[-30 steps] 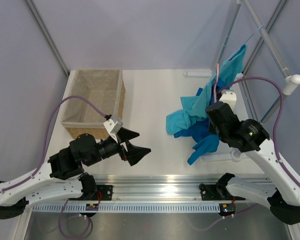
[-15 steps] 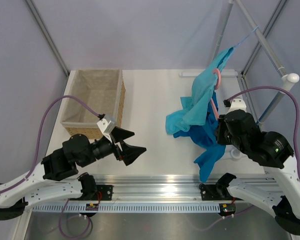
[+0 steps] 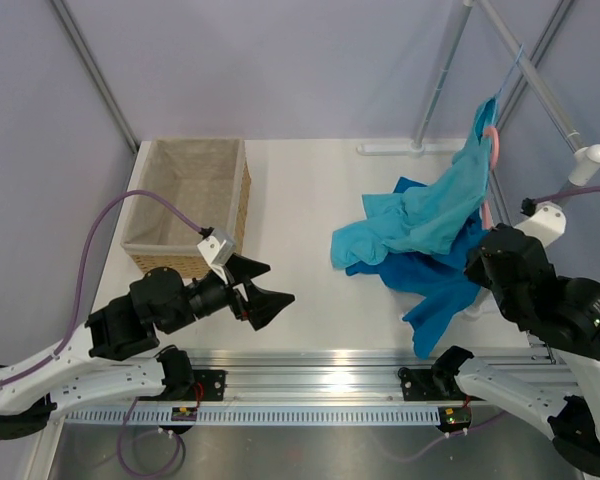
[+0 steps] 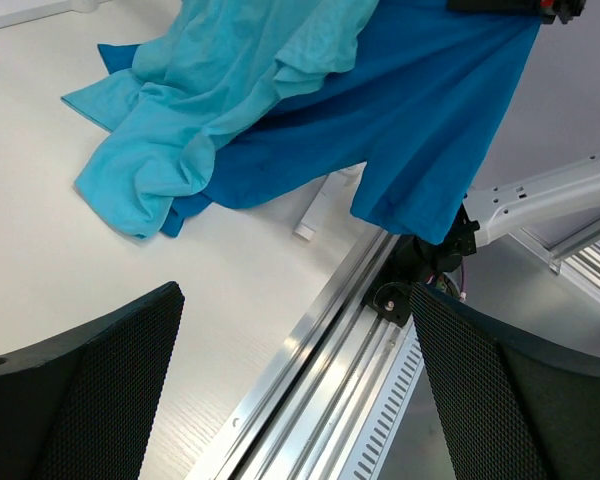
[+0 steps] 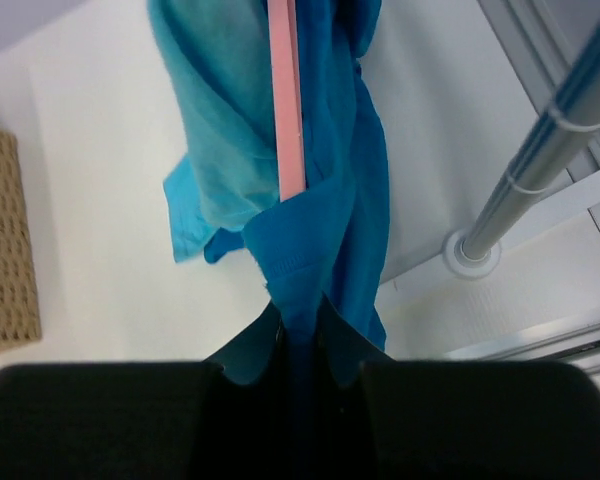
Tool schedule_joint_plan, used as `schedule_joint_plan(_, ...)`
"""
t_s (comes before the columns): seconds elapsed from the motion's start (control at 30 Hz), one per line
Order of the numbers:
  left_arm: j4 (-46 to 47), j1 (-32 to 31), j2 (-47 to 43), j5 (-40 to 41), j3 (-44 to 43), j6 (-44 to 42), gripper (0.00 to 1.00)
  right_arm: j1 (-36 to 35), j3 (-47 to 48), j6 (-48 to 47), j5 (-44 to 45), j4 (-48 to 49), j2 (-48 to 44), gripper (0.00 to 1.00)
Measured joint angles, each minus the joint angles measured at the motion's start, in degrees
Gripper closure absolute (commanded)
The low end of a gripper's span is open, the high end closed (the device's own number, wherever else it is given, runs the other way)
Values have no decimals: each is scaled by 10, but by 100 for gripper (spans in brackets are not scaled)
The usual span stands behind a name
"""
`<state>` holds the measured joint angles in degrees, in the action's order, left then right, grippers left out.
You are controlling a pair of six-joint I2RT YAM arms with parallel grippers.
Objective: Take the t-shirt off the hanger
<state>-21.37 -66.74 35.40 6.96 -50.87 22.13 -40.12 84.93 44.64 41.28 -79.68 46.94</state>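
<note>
The royal-blue t-shirt (image 3: 442,292) hangs bunched from the salmon-pink hanger (image 3: 491,150), its lower end trailing near the table's front right. My right gripper (image 5: 302,318) is shut on a fold of the t-shirt (image 5: 325,200), just below the hanger's pink arm (image 5: 286,100). In the top view its fingers are hidden under the wrist. My left gripper (image 3: 267,292) hovers open over the table's front middle, well left of the cloth, with nothing between its fingers (image 4: 90,390). Its wrist view shows the t-shirt (image 4: 410,130) ahead.
A teal t-shirt (image 3: 420,215) drapes over another, light-blue hanger and onto the table. A wicker basket (image 3: 190,200) stands at the back left. Metal rack poles (image 3: 540,90) rise at the right, with a foot (image 5: 470,250) on the table. An aluminium rail (image 3: 310,365) runs along the front.
My right arm has pulled right and toward the front, carrying the gripped t-shirt. The hanger and teal shirt swung right with it. The left arm has barely shifted.
</note>
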Motion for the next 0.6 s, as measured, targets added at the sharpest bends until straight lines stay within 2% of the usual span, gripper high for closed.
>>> schedule_joint_plan(0.23,0,0,4,0,0,0,1,0,11,20,74,-8,-25,100)
schedule_joint_plan(0.37,0,0,11,0,0,-1,1,0,10,-12,97,6,-62,100)
schedule_joint_plan(0.47,0,0,15,-1,0,-2,1,0,11,-53,94,30,-91,100)
schedule_joint_plan(0.6,2,0,22,-11,0,-13,1,0,41,-97,45,40,-91,100)
